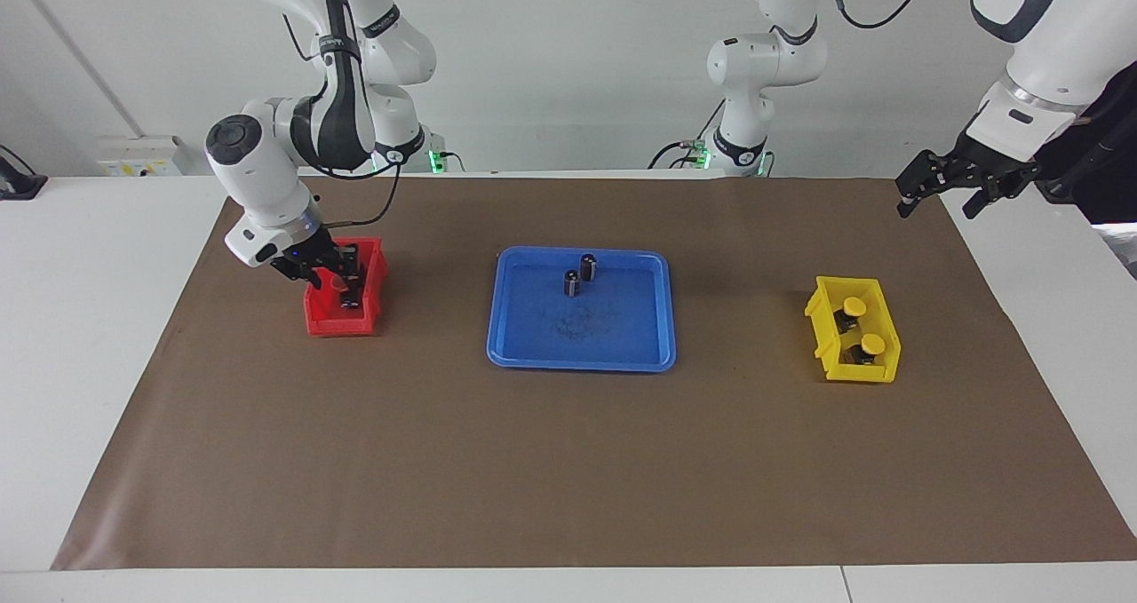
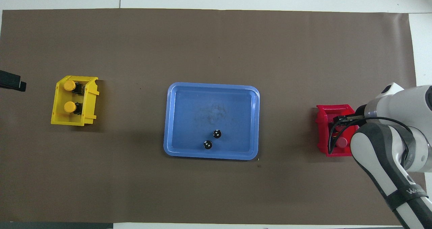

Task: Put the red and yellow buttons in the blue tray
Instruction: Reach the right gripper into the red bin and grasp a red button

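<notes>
Facing view: right gripper (image 1: pixel 342 276) sits inside the small deep red plastic bin (image 1: pixel 345 320), among red mushroom-capped buttons (image 2: pixel 341 141); its grip I cannot tell. Left gripper (image 1: pixel 943 193) waits, spread wide.

Right gripper (image 1: pixel 333 276) lowered at the right arm's end of the tabletop, wrist tilted down, forearm bent steeply above it; jaw gap too hidden to judge. Left gripper (image 1: pixel 940 193) raised over the left arm's end, waiting, jaws spread wide, nothing between them.
</notes>
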You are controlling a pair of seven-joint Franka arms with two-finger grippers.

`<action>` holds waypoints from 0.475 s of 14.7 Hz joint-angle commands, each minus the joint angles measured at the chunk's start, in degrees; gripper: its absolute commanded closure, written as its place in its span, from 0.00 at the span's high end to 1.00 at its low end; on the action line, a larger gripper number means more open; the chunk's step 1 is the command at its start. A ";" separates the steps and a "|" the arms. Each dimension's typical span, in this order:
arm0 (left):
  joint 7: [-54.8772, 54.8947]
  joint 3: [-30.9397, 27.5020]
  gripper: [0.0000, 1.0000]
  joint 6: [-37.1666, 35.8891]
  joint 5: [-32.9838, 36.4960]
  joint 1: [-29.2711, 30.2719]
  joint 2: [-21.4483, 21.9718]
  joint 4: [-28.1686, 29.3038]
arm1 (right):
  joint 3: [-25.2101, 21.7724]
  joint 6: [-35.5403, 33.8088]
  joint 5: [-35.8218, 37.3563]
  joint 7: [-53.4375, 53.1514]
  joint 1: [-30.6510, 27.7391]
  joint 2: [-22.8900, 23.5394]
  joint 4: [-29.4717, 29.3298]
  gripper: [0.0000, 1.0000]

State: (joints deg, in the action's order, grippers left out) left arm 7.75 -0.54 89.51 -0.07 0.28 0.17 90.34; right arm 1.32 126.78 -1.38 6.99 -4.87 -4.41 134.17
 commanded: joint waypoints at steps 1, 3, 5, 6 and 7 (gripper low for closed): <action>-0.01 0.01 1.00 -0.22 0.16 -0.02 1.50 1.51 | 0.09 1.46 -1.08 1.36 -0.23 -1.48 1.71 0.55; -0.01 0.01 1.00 -0.22 0.16 -0.02 1.50 1.51 | 0.09 1.46 -1.08 1.36 -0.14 -1.56 2.15 0.55; -0.01 0.01 1.00 -0.22 0.16 -0.02 1.50 1.60 | 0.18 2.42 -1.08 1.36 -0.14 -1.83 2.94 0.55; -0.01 0.01 1.00 -0.22 0.16 -0.02 1.50 1.60 | 0.09 2.60 -1.08 1.36 -0.14 -2.00 3.46 0.55; -0.01 0.01 1.00 -0.30 0.16 -0.02 1.50 1.60 | 0.09 2.60 -1.08 1.44 -0.14 -2.18 3.56 0.55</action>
State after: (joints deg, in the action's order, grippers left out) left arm 7.75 -0.54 89.51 -0.07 0.28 0.17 90.34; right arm 1.32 127.64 -1.38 6.99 -4.86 -4.76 135.41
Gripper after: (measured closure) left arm 0.000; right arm 0.449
